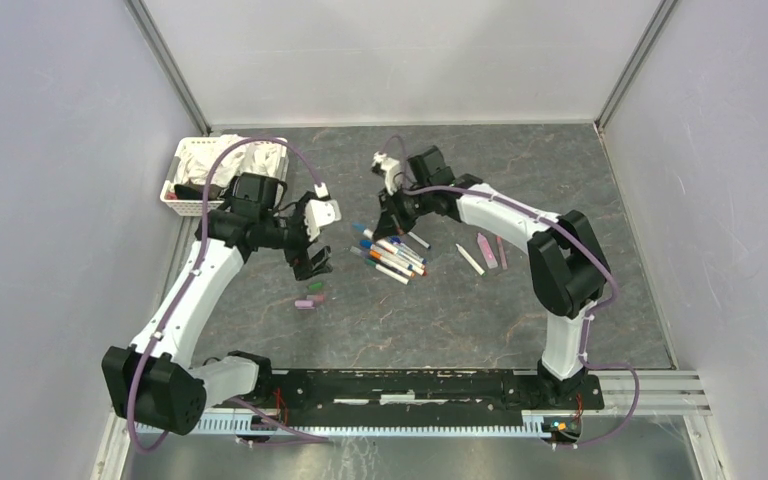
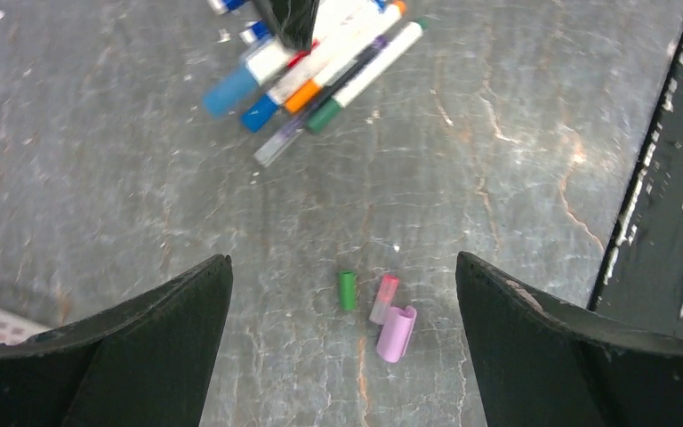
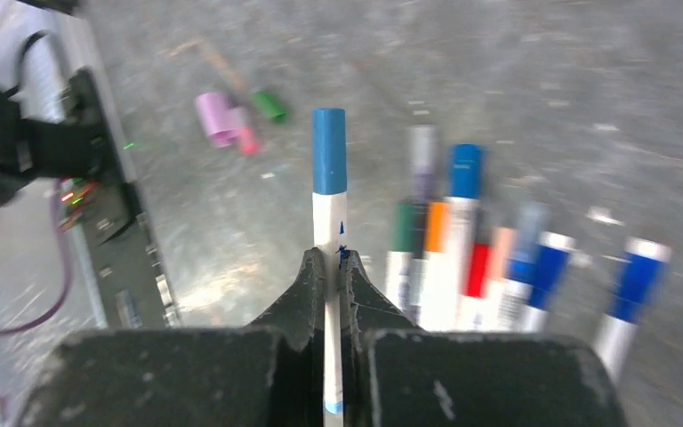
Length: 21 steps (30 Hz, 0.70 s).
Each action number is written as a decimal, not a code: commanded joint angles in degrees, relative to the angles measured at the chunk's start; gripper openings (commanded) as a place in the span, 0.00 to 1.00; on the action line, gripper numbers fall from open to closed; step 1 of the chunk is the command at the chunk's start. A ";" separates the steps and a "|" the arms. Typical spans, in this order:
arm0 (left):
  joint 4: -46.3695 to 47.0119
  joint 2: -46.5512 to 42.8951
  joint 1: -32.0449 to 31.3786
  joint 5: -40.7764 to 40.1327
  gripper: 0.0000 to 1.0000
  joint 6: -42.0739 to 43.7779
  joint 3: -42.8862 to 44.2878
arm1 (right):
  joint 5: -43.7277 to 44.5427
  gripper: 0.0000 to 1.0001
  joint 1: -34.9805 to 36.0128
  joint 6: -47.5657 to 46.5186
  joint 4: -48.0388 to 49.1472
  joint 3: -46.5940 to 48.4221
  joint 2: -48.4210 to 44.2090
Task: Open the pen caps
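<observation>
My right gripper (image 3: 329, 260) is shut on the white barrel of a pen with a blue cap (image 3: 328, 151) still on it, and holds it over the heap of capped pens (image 3: 462, 249). In the top view the right gripper (image 1: 390, 215) is at the far end of the heap of pens (image 1: 392, 256). My left gripper (image 2: 343, 258) is open and empty, above three loose caps: a green cap (image 2: 347, 290), a pink cap (image 2: 384, 298) and a wider purple cap (image 2: 397, 333). In the top view the left gripper (image 1: 310, 262) hangs just behind these caps (image 1: 310, 298).
A white basket (image 1: 182, 196) of cloths stands at the back left. Three separate pens (image 1: 487, 250) lie to the right of the heap. The black base rail (image 1: 430, 385) runs along the near edge.
</observation>
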 commanded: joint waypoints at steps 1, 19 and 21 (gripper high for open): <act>-4.74 -0.87 -2.80 4.04 1.00 10.83 -1.68 | -13.34 0.00 3.80 1.88 -1.47 1.58 -1.54; -8.69 1.68 -6.04 1.71 0.77 20.98 -3.49 | -25.50 0.00 9.67 3.17 -1.94 5.91 3.31; -8.94 1.77 -6.41 1.91 0.66 20.99 -3.30 | -25.42 0.00 9.75 3.71 -1.94 6.44 3.71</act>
